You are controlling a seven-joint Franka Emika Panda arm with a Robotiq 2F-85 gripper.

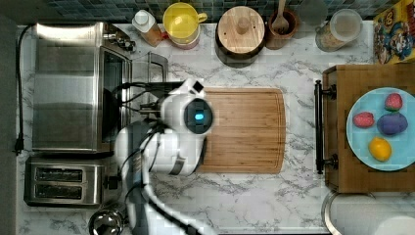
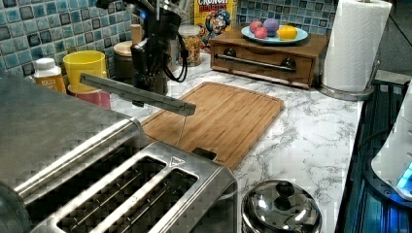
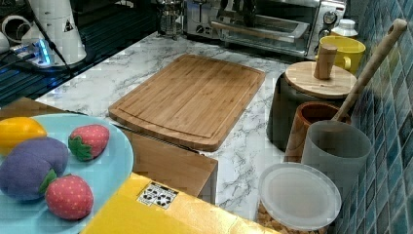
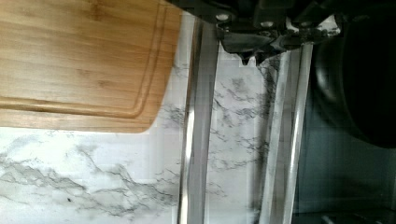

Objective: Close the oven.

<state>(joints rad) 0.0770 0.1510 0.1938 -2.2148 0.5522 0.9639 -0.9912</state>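
On the marble counter (image 1: 254, 196), the oven (image 1: 68, 88) door (image 2: 138, 93) hangs open beside the cutting board (image 1: 244, 129); the gripper (image 2: 148, 80) state is unclear.

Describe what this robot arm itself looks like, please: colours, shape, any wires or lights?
The arm is made of rounded, glossy white segments. One joint ends in a round black cap with a glowing blue light. Black cables loop along it toward the oven. The gripper at its end is black and blocky, with more black cable hanging beside it.
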